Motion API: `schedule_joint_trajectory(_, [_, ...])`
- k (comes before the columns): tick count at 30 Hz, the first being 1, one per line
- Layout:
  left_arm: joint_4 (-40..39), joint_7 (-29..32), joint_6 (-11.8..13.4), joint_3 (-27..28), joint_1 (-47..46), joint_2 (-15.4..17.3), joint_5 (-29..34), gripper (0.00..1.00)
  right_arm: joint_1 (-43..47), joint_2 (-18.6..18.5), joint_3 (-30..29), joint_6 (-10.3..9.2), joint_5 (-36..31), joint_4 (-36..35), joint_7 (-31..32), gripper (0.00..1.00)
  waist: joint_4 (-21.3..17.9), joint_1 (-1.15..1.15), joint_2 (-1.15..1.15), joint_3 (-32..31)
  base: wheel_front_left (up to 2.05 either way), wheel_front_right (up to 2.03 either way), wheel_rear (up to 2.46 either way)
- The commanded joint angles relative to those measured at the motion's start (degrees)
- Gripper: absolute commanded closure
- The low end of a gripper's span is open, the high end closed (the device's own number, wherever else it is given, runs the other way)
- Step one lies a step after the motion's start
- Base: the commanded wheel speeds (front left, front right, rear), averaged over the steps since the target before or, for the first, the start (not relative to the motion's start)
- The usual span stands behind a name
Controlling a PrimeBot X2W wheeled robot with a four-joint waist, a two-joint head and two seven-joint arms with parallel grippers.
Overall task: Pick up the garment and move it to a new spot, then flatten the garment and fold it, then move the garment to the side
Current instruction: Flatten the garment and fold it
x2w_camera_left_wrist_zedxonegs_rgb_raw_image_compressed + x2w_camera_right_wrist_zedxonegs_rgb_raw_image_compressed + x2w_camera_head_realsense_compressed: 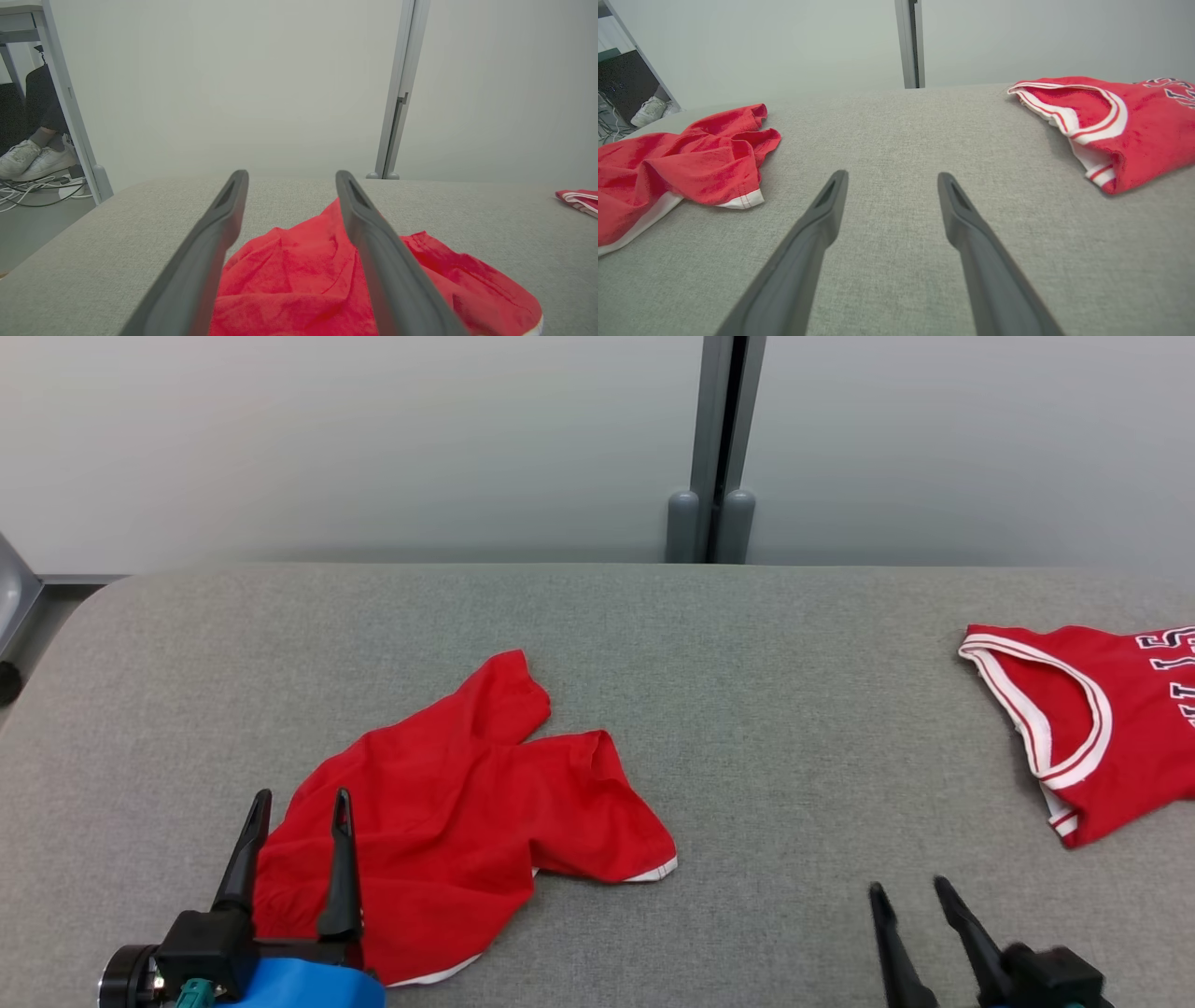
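While both my claws sit at the near edge, the garment [467, 803] lies crumpled on the grey table [747, 663], left of centre. It is plain red cloth with a thin white hem showing along the near edge and at the right corner. Its long axis is diagonal, from near-left to far-right. Two lobes split off the bulk: one points far and slightly right, the other points right and ends in the white-trimmed corner. It is not flat, with folds and ridges all over and the bulk bunched at the near-left.

My left gripper [302, 795] is spread wide with nothing between the fingers. It points to the far side over the garment's near-left part. In the left wrist view red cloth shows between and under the fingers, and I can't tell whether they touch it.

My right gripper [907, 885] is also spread, holding nothing, over bare table at the near right. It is well apart from the garment and tilts slightly far-left.

A red jersey [1102, 747] with white-striped trim and dark lettering lies at the far right, cut off by the frame and well apart from the garment. A grey divider post [719, 448] stands behind the table. A person's white shoes [28, 161] and some cables are on the floor past the table's left end.
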Motion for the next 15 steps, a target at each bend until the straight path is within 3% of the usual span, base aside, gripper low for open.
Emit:
schedule_joint_trajectory(1, [-0.02,-0.13,-0.29,0.05,-1.06,-0.05,0.29,0.0,-2.2,-0.12,1.33,0.03,-0.42,0.31,-0.14,0.0,0.54,0.0,0.0,0.46,0.0,0.0,0.0])
schedule_joint_trajectory(7, [-0.32,-0.12,-0.58,-0.61,-2.1,-0.2,0.41,0.0,-10.65,-0.15,10.11,0.03,-1.05,3.03,1.31,0.0,2.49,0.0,0.0,2.36,0.0,0.0,0.0])
schedule_joint_trajectory(15, [-0.34,-0.13,-0.73,-2.06,-3.82,-0.63,-0.21,0.0,-22.55,-0.17,17.11,0.03,-0.45,15.88,2.63,0.0,6.34,0.0,0.0,5.33,0.0,0.0,0.0])
